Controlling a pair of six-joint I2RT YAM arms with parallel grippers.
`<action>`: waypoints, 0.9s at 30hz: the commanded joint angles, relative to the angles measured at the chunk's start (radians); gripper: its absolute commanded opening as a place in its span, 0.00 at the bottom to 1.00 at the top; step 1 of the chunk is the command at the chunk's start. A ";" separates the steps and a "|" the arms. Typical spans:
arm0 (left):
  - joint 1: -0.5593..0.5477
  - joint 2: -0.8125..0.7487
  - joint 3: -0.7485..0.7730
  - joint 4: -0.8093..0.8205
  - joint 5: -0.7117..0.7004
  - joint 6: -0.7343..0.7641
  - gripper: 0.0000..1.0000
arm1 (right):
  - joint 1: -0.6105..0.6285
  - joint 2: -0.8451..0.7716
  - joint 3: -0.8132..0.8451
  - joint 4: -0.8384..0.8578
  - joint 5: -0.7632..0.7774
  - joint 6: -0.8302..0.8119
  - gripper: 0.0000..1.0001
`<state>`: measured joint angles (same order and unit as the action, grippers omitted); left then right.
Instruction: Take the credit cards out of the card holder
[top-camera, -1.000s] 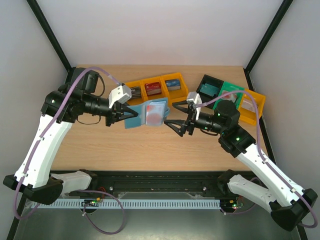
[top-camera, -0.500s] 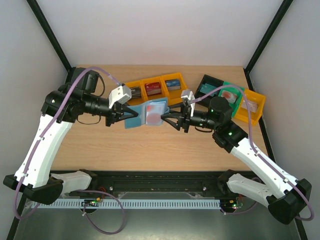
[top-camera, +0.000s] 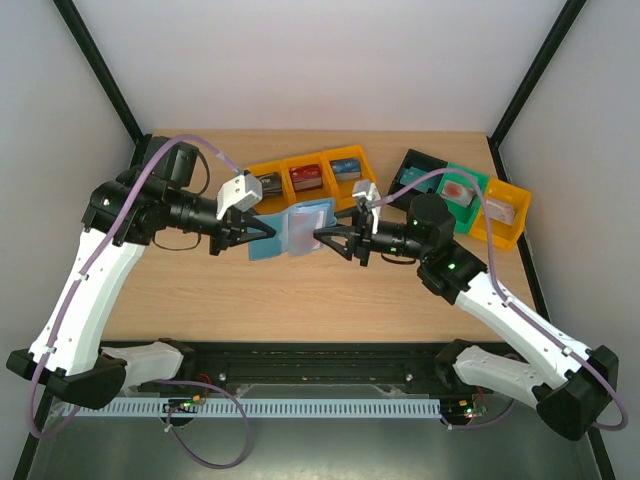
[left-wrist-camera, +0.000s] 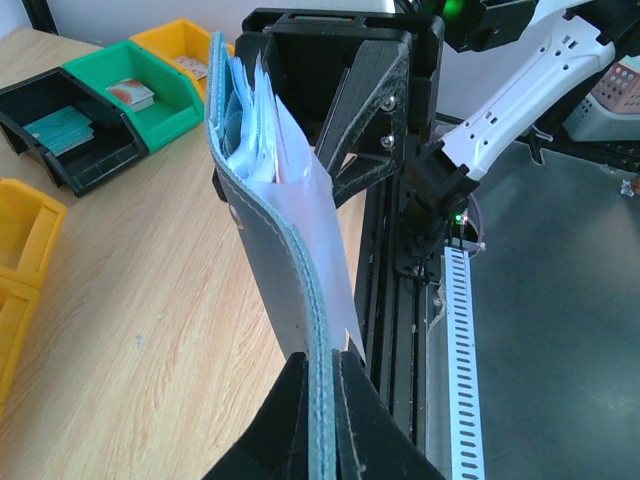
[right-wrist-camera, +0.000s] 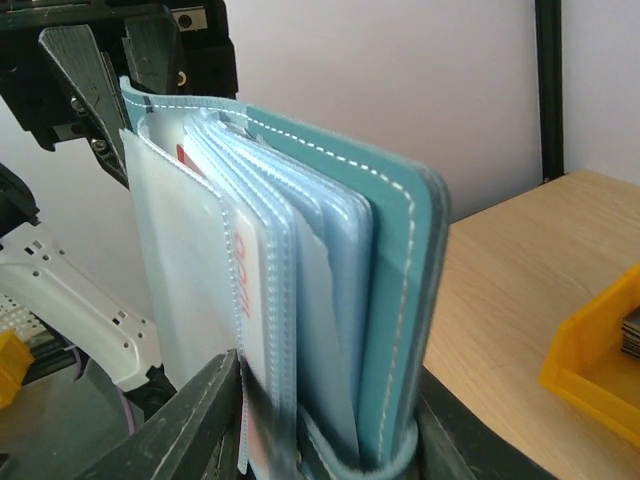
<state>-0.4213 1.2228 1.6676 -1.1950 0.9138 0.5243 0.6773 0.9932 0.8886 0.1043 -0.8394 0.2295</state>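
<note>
The teal card holder (top-camera: 298, 224) hangs above the table between both arms. My left gripper (top-camera: 264, 232) is shut on its left cover; in the left wrist view the cover's edge (left-wrist-camera: 268, 250) runs down between the closed jaws of that gripper (left-wrist-camera: 322, 400). My right gripper (top-camera: 322, 240) has its jaws on either side of the holder's other end. In the right wrist view the clear sleeves and teal cover (right-wrist-camera: 400, 300) fill the space between the fingers of the right gripper (right-wrist-camera: 320, 445). One credit card (right-wrist-camera: 252, 300) with red lettering shows inside a front sleeve.
Three joined yellow bins (top-camera: 305, 175) holding cards stand behind the holder. A black bin (top-camera: 418, 170), a green bin (top-camera: 462, 185) and a yellow bin (top-camera: 505, 212) sit at the back right. Below the holder is bare wooden table (top-camera: 300, 295).
My right gripper moved left to the card holder and is closing around its free end. The holder's pages still hang open. The left arm stayed in place.
</note>
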 joint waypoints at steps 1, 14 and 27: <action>0.001 0.002 0.009 -0.005 0.048 0.029 0.02 | 0.042 0.034 0.021 0.112 0.002 0.014 0.38; -0.002 0.039 -0.029 0.004 0.057 0.050 0.02 | 0.090 0.082 0.019 0.216 -0.021 0.103 0.02; -0.016 0.052 -0.112 0.147 -0.062 -0.070 0.92 | 0.090 0.039 0.043 0.120 0.218 0.194 0.02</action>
<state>-0.4282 1.2804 1.6058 -1.1210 0.8879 0.4988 0.7609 1.0248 0.8856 0.2329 -0.7219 0.3634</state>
